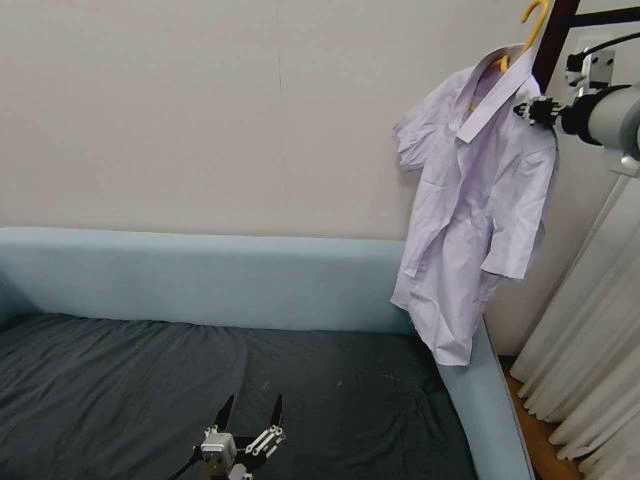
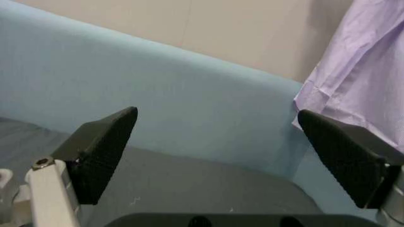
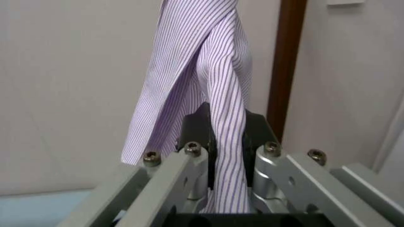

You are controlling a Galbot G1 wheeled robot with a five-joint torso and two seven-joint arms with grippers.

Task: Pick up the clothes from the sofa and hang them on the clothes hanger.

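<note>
Right gripper (image 1: 527,110) raised, clamped on lilac striped shirt (image 1: 470,210) at shoulder, yellow hanger (image 1: 537,20) in collar just above it, shirt draping below gripper, left gripper (image 1: 250,412) low over sofa (image 1: 200,280) seat, jaws spread wide

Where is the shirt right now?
In the head view's upper right, the shirt hangs on the yellow hanger above the sofa's right end, the right gripper shut on it.
</note>
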